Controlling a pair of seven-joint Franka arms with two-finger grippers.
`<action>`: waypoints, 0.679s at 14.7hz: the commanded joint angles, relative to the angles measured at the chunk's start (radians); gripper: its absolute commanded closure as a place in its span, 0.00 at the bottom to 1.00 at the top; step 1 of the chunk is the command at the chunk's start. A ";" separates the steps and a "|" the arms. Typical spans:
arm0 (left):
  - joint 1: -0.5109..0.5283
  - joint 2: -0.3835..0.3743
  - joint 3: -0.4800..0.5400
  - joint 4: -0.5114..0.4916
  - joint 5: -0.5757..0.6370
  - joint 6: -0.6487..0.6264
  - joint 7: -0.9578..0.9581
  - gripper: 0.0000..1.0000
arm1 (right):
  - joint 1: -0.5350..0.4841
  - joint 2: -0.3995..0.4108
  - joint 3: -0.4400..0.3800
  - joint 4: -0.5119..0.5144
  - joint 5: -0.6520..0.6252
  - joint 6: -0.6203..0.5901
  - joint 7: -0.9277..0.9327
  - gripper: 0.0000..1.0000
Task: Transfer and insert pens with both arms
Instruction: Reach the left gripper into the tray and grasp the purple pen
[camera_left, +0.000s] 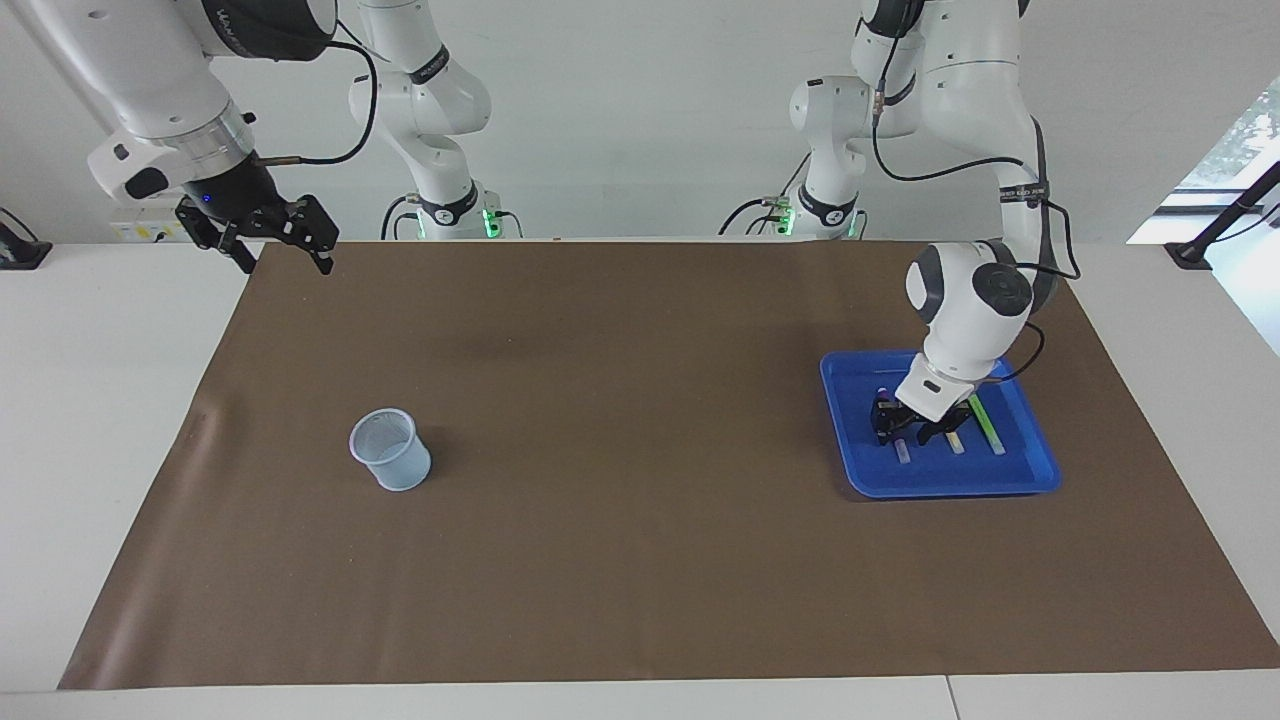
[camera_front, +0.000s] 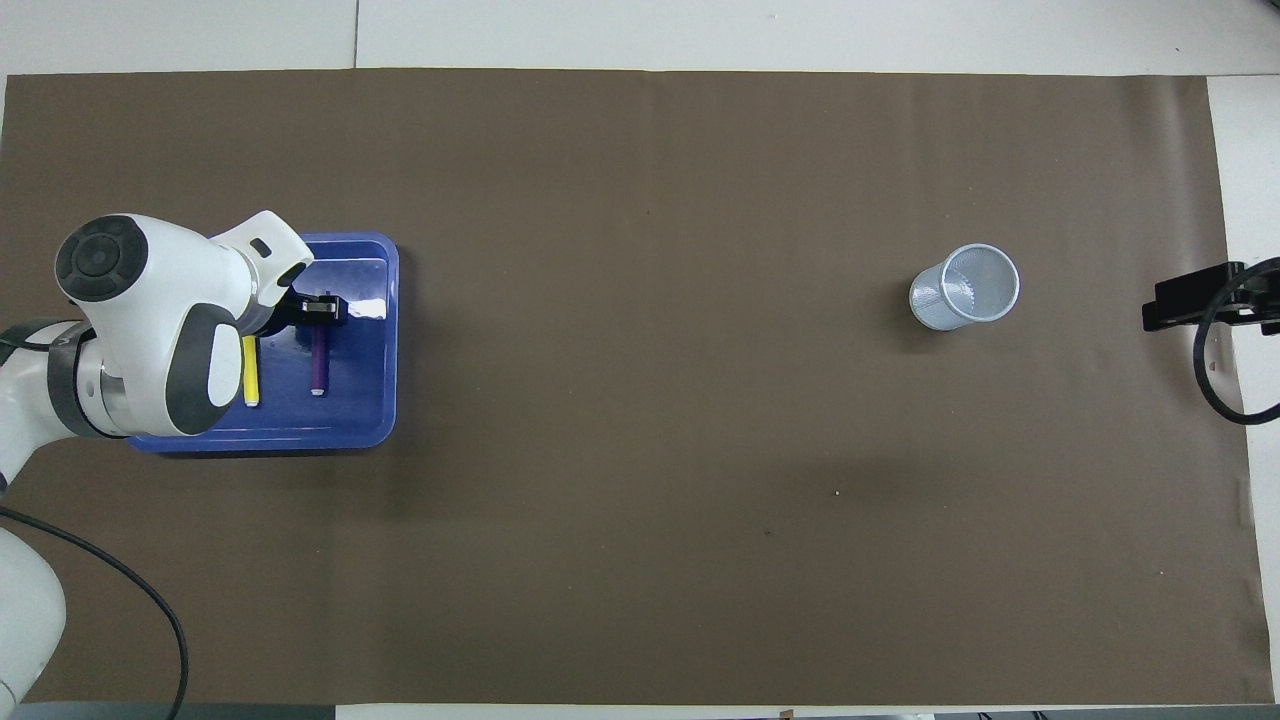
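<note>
A blue tray (camera_left: 950, 488) (camera_front: 372, 420) at the left arm's end of the table holds the three pens. The purple pen (camera_left: 902, 449) (camera_front: 318, 366) lies toward the table's middle, the yellow pen (camera_left: 955, 441) (camera_front: 250, 372) beside it, and the green pen (camera_left: 986, 421) at the outer side. From overhead the left arm hides the green pen. My left gripper (camera_left: 908, 427) (camera_front: 319, 310) is down in the tray, over the purple pen at the end farther from the robots. My right gripper (camera_left: 283, 255) waits open and empty, in the air over the mat's edge by its own base.
A pale mesh cup (camera_left: 391, 450) (camera_front: 964, 286) stands upright on the brown mat (camera_left: 620, 500) toward the right arm's end. White tabletop borders the mat on all sides.
</note>
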 joint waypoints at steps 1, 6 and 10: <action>0.003 -0.012 0.002 -0.025 0.021 0.012 -0.012 1.00 | -0.006 0.002 0.002 0.002 0.010 0.002 -0.026 0.00; 0.003 -0.049 0.002 -0.013 0.020 -0.049 -0.073 1.00 | -0.008 0.002 0.002 0.001 0.011 0.002 -0.025 0.00; 0.001 -0.135 0.000 0.019 0.018 -0.155 -0.225 1.00 | -0.018 0.001 0.001 -0.004 0.089 -0.004 -0.026 0.00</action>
